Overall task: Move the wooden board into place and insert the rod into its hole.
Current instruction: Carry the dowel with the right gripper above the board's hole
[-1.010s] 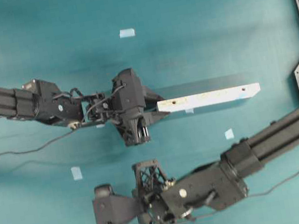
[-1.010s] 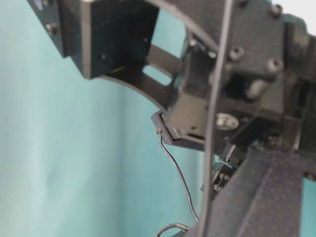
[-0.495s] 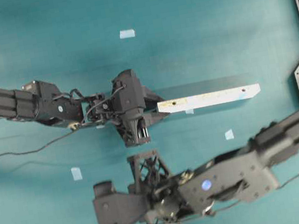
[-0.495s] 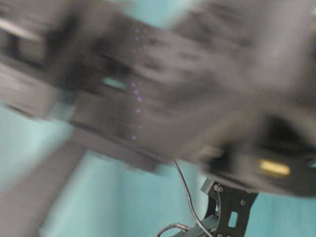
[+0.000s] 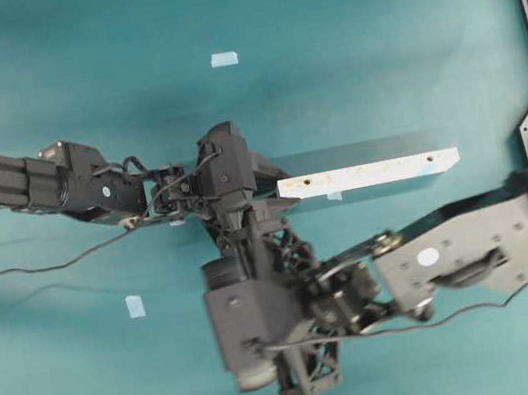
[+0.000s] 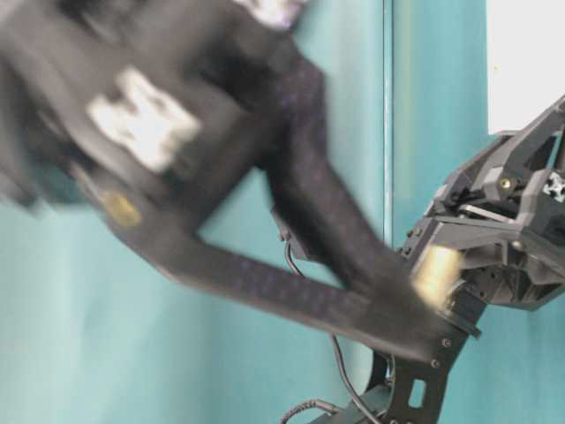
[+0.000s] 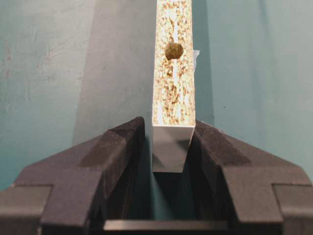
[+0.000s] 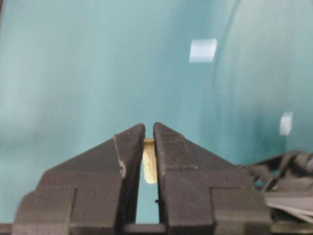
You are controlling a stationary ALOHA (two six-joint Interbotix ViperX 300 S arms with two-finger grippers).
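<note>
Board [image 5: 370, 174] lies mid-surface, one end clamped in the left claw [image 7: 168, 147]; right claw [image 8: 149, 156] pinches the rod [image 8: 149, 167]. I'd keep the rod upright, square over the hole [image 7: 173, 50].

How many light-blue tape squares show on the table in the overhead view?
3: one at top centre, one at lower left, one peeking under the wooden board's near edge. The right arm may hide another.

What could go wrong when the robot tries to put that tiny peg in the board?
The right hand pinches the rod only at its fingertips, so it might slip or tilt. The left hand holds the wooden board by one end; a push could swing its far end. The hole is small, so the moving right arm could miss it.
</note>
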